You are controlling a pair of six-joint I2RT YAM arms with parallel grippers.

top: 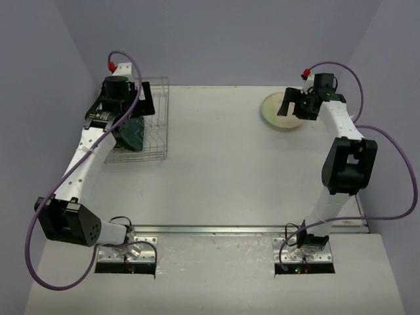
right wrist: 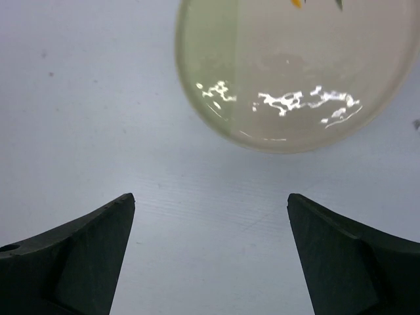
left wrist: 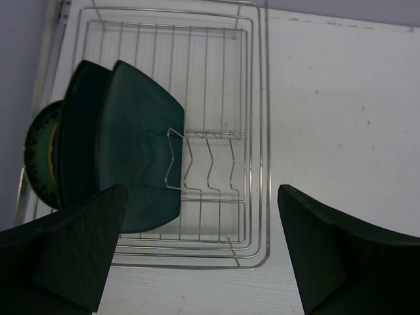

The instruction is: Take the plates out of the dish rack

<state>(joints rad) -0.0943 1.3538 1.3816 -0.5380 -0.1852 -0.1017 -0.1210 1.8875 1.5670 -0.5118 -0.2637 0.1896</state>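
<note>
One cream plate (right wrist: 295, 65) is out, lying flat near the worktop's far right corner. My right gripper (right wrist: 210, 203) hangs above it, jaws released and empty. The left gripper (left wrist: 202, 197), jaws spread, hovers over the dish rack (left wrist: 259, 131) at the far left corner. The dark teal plates (left wrist: 131, 157) and the patterned plate (left wrist: 39, 151) stand upright inside, not yet unloaded.

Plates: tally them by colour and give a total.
Cream: 1
Dark teal: 1, perhaps a second close behind it; they overlap
Green-yellow patterned: 1
Total: 3, perhaps 4
</note>
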